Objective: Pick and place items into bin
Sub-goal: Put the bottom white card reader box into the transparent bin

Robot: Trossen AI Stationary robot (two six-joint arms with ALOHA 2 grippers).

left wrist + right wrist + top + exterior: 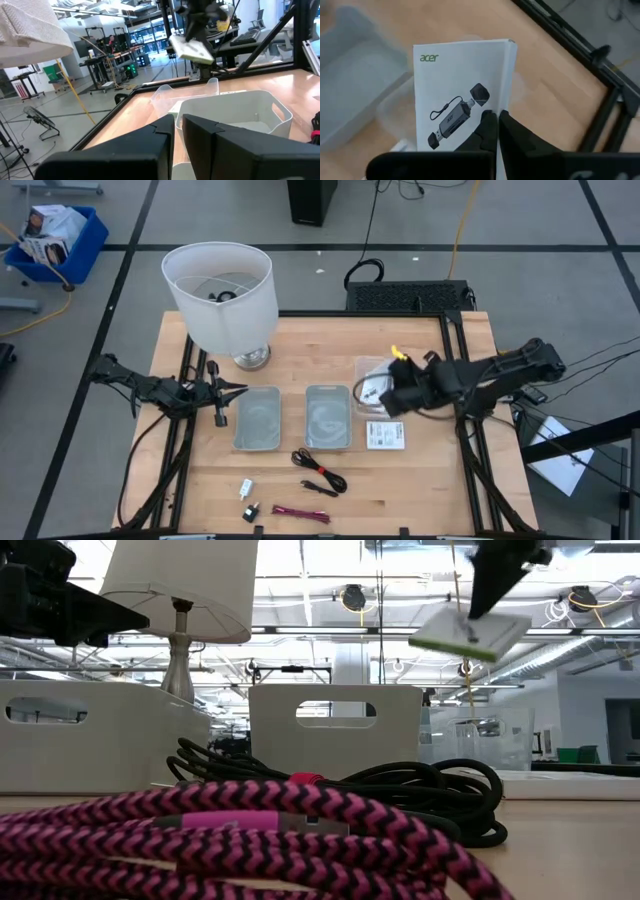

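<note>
Two grey plastic bins (pixel 257 420) sit mid-tabletop (pixel 440 480). The right end effector (pixel 495 120) is clamped on the edge of a flat white printed packet (pixel 462 90), holding it in the air near the right-hand bin (pixel 327 418), probably for a drop into a bin. The left end effector (pixel 177 127), fingers nearly together and empty, waits beside the left bin. Only the right wrist view shows the packet's printed face; the low view shows it tilted. A second white packet (pixel 385 435), a black cable (pixel 320 470) and a red-magenta cable (pixel 300 514) lie on the tabletop.
</note>
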